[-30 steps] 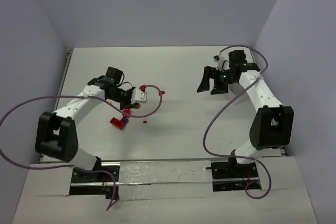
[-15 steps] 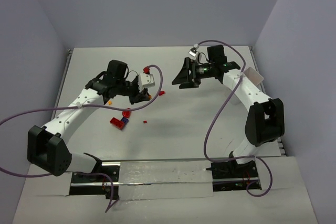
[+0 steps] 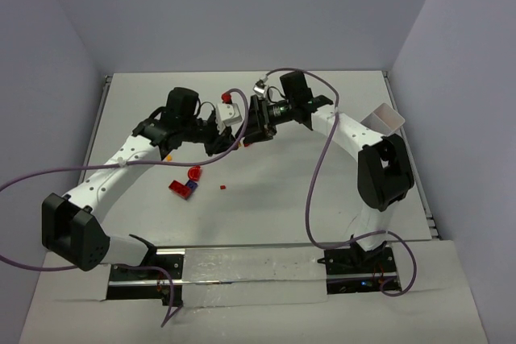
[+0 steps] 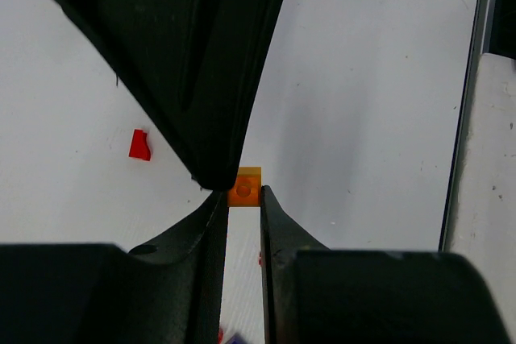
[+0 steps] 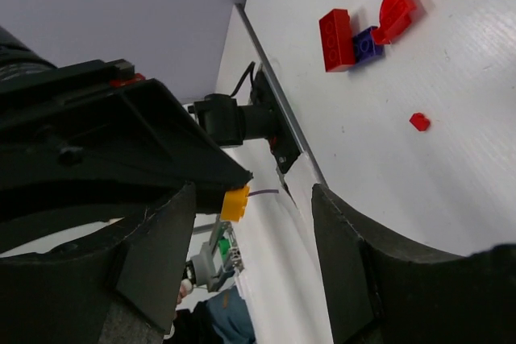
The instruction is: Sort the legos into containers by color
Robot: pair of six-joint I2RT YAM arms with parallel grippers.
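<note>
An orange lego (image 4: 244, 187) is held in the air above the far half of the table (image 3: 266, 207), roughly midway between its left and right edges. It is clamped at the very tips of the left gripper (image 4: 243, 205). The right gripper (image 5: 256, 199) is set around it with its jaws apart, one to each side of the piece, so a hand-over is judged to be under way. In the left wrist view one jaw of the right gripper is seen almost against the left gripper's tip, and trouble could begin there. If the right jaws were brought together on the left tips rather than on the piece, the lego could be levered out and lost. Little of the piece is exposed beyond the tips, so a shallow or skewed hold is to be expected. The lego could then be flicked away if the left grip were released before the right one is firm. A dropped piece could land among the red and purple legos (image 3: 179, 187) lying left of the table's centre, or bounce off the table. A container (image 3: 385, 118) is seen at the right edge, close beside the right arm (image 3: 379, 175). Being thin-walled, it could be knocked over that edge when the arm is swung toward it.
</note>
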